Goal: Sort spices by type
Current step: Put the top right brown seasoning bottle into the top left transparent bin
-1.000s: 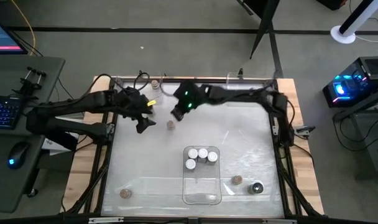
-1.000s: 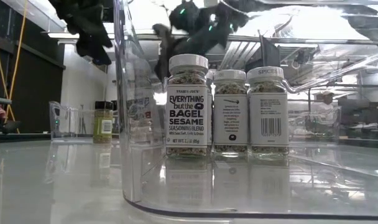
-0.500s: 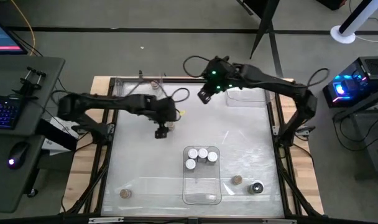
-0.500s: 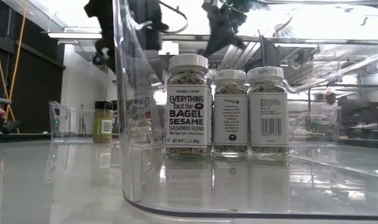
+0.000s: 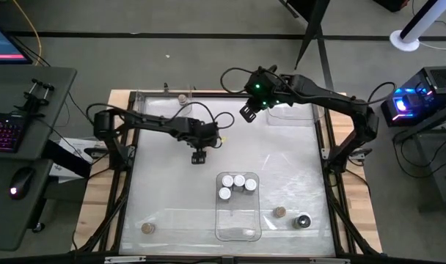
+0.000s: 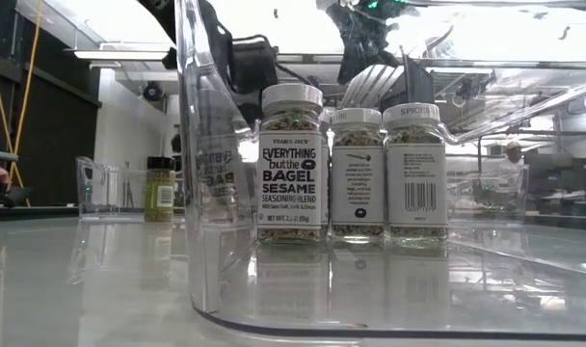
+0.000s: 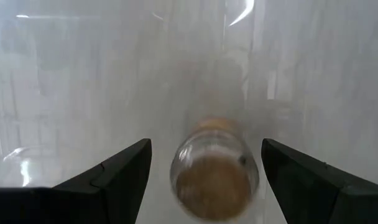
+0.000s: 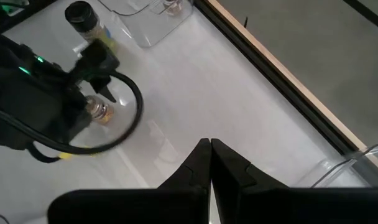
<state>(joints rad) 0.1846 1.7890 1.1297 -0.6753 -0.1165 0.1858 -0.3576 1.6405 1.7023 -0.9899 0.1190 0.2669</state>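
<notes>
Four white-capped jars [image 5: 235, 186] stand upright in a clear tray [image 5: 238, 224] near the bench's [image 5: 296, 176] front edge — nothing crowds them. The left gripper [image 5: 199, 155] hangs mid-bench, jaws wide on either side of a tan-capped jar [image 7: 214, 174] standing upright. The right gripper [image 5: 247, 111] hovers near the back edge, jaws shut — empty.

A clear plastic tray [image 5: 238, 226] sits on the table [image 5: 296, 176].

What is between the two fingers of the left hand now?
In the left wrist view, a tan-capped spice jar stands between the open fingers of the left hand. Neither finger touches it; bare table shows on both sides.
</notes>
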